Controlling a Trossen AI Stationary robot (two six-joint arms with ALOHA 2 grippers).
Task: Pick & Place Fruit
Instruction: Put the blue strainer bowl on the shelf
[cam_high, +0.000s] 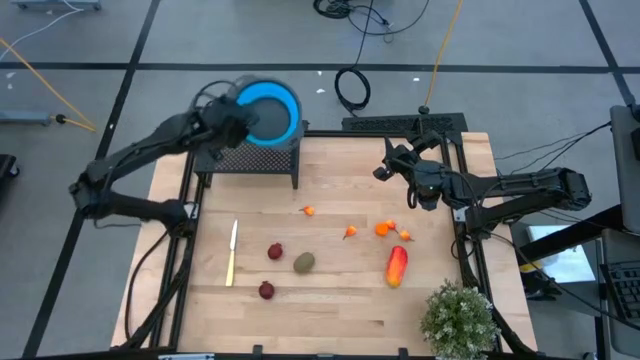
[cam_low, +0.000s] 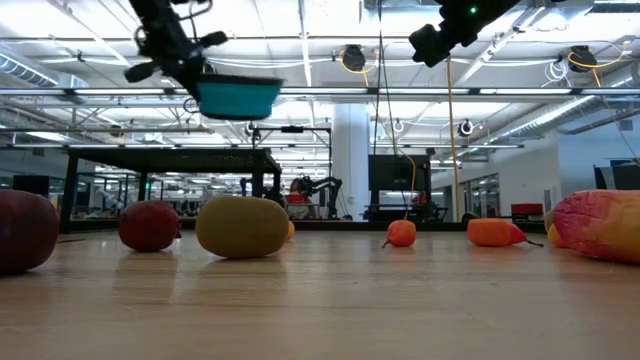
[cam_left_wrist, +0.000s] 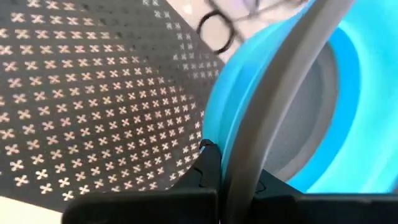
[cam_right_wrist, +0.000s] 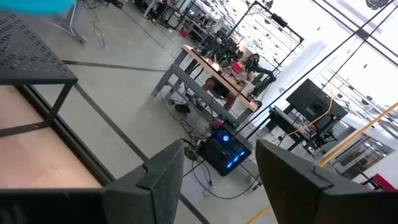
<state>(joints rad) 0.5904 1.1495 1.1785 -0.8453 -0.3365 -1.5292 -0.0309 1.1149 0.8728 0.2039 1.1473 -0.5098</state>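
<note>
The high view sits way up above the wooden table (cam_high: 330, 290), looking straight down, so the whole top and both arms fit in. The low view is parked right at tabletop level, facing across the boards into the room behind (the fruit looks huge there). The left wrist camera is jammed right up against the blue bowl (cam_left_wrist: 348, 106) and a perforated black shelf (cam_left_wrist: 93, 93); that same bowl (cam_high: 268, 110) and shelf (cam_high: 250, 158) show up small from above. The right wrist camera points off the table edge, out over the workshop floor.
</note>
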